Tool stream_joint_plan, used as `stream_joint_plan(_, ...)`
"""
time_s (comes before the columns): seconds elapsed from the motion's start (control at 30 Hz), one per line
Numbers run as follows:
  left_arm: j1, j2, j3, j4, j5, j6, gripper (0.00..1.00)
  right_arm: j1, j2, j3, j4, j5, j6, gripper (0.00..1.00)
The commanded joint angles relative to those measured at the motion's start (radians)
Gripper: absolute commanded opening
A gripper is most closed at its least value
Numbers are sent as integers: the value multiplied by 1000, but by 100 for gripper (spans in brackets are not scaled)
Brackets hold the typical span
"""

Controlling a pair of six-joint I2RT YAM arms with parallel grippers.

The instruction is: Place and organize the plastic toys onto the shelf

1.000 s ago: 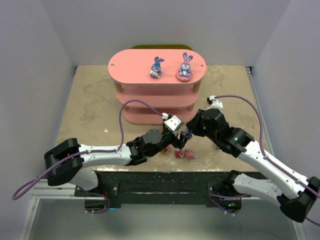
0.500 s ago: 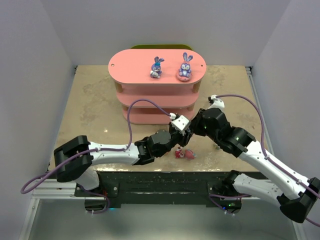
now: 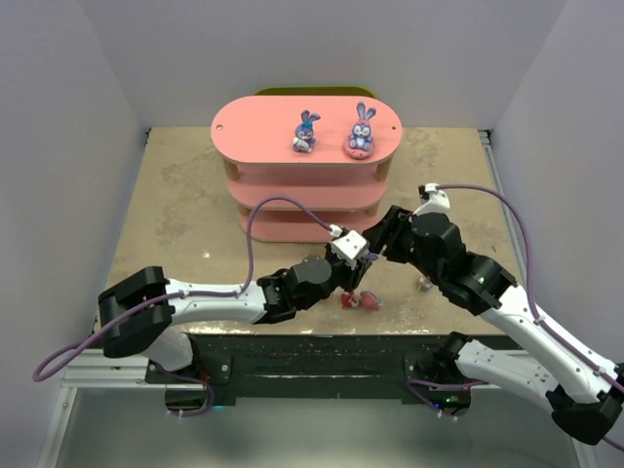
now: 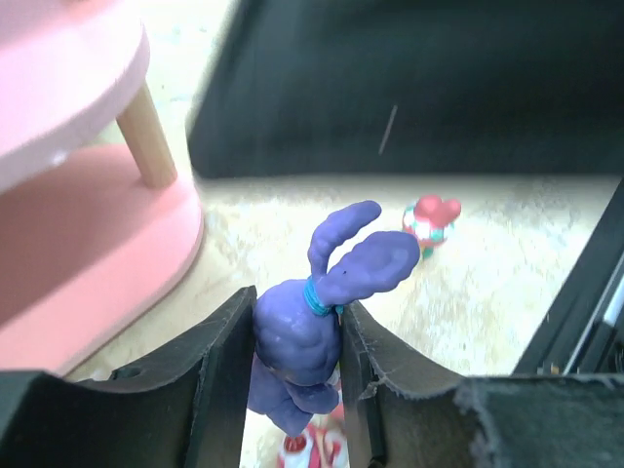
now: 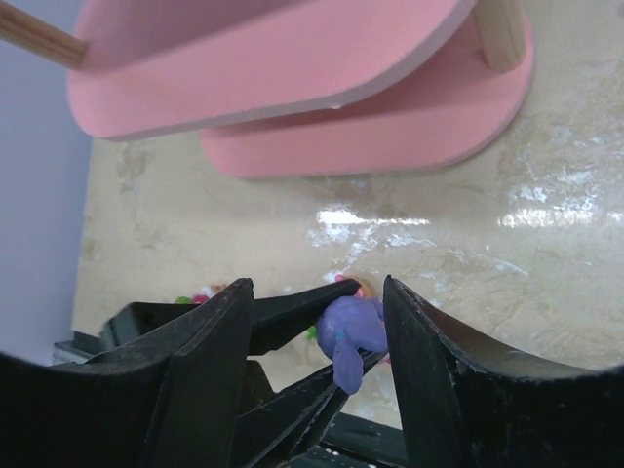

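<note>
The left end effector [image 4: 297, 310] is clenching a purple bunny [image 4: 292, 341] by the body, its two fingers pressing on either flank. The bunny's long axis is running out past the fingertips, ears leaning toward the upper right of the left wrist view. The right end effector [image 5: 317, 292] is standing released, its jaws spread to either side of the same bunny and gripping nothing.

So the left arm is the one carrying the toy. From it, the shelf [image 3: 263, 122] is lying toward the upper left of the overhead view, close by, with its lower boards filling the upper left of the left wrist view. I'd judge the next move to be a swing up and left. The right arm is crowding the toy from the centre right of the overhead view and probably needs to be backing away.

Two bunnies [image 3: 306, 132] are sitting on the top board, and a red figure [image 3: 359, 300] is lying on the bench [image 3: 175, 214] below the end effectors.
</note>
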Motion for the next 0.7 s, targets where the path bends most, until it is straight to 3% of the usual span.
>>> stream_joint_plan(0.0,2,-132,-49,3,27,-24,0,3,-28,75,47,19,-27,60)
stream_joint_plan(0.17,5,-345,-107,-81,99,1,0,3,-37,108,43,35,-55,61)
stream_joint_plan(0.37,54,-595,-43,-305,184,68,0,3,-68,124,52,73,-87,61)
stream_joint_plan(0.57,184,-697,97,-503,259,179,0,4,-51,136,57,92,-109,62)
stream_joint_plan(0.67,236,-684,172,-527,221,254,0,3,-34,139,64,96,-113,62)
